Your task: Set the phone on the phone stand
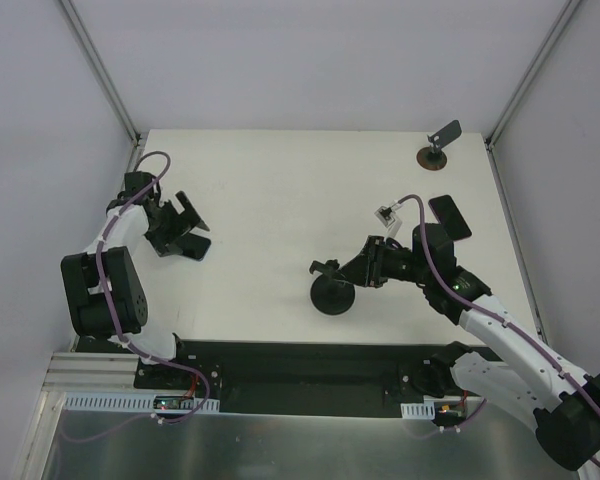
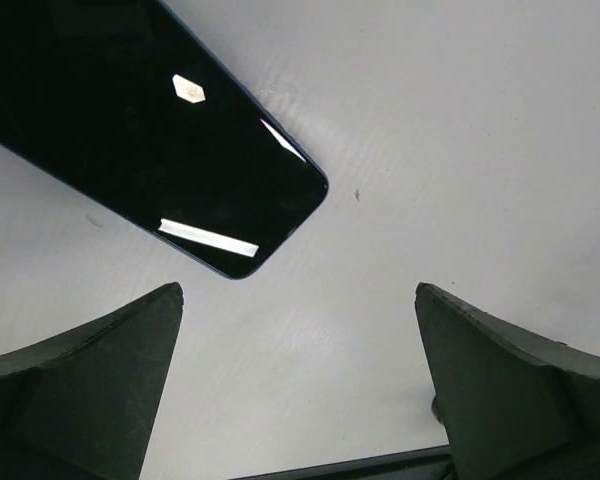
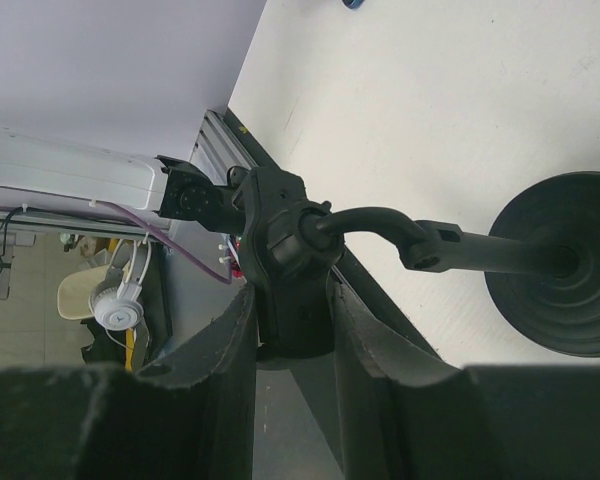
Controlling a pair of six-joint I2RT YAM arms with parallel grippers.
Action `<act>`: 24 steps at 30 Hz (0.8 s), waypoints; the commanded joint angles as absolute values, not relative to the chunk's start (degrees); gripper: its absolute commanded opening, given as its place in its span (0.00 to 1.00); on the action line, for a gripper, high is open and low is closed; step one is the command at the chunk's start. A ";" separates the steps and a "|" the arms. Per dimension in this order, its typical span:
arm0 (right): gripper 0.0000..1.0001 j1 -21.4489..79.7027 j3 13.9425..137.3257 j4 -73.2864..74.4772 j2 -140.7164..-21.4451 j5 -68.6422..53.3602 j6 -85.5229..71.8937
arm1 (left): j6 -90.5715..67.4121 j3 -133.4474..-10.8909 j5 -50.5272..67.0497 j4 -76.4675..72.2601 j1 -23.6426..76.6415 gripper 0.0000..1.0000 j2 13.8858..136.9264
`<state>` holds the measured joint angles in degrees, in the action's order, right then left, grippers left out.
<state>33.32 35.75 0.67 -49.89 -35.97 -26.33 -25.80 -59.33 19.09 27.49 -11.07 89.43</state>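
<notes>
phone (image 2: 150, 140): lying flat on the table (image 2: 450, 120), well left of the phone stand (image 1: 332, 295), just beyond the left jaws, not between them
left gripper (image 2: 298, 300): hovering, jaws spreading wide
right gripper (image 3: 292, 330): pinching the phone stand's clamp head

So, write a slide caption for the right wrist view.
Right gripper grips the phone stand by its clamp head, disc base at right.

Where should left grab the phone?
Across the two long edges of the phone, coming from above: it lies flat on the table, thin, so only the edges offer purchase. The open left gripper likely needs a wrist turn, since the phone sits diagonal to its jaws.
</notes>
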 commanded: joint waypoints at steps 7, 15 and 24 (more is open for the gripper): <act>0.01 32.43 36.56 -5.27 -47.46 -36.30 -25.58 | -32.25 -50.46 20.12 21.72 -13.54 0.99 85.52; 0.01 32.08 36.74 -5.27 -47.99 -36.91 -25.58 | -34.10 -52.82 21.45 15.39 -11.08 0.99 92.36; 0.01 31.38 36.47 -4.48 -47.55 -36.74 -25.31 | -34.11 -65.30 25.48 15.12 -9.14 0.99 102.57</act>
<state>32.21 35.73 0.71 -49.50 -35.81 -26.28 -33.93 -61.43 23.31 16.73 -9.67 101.19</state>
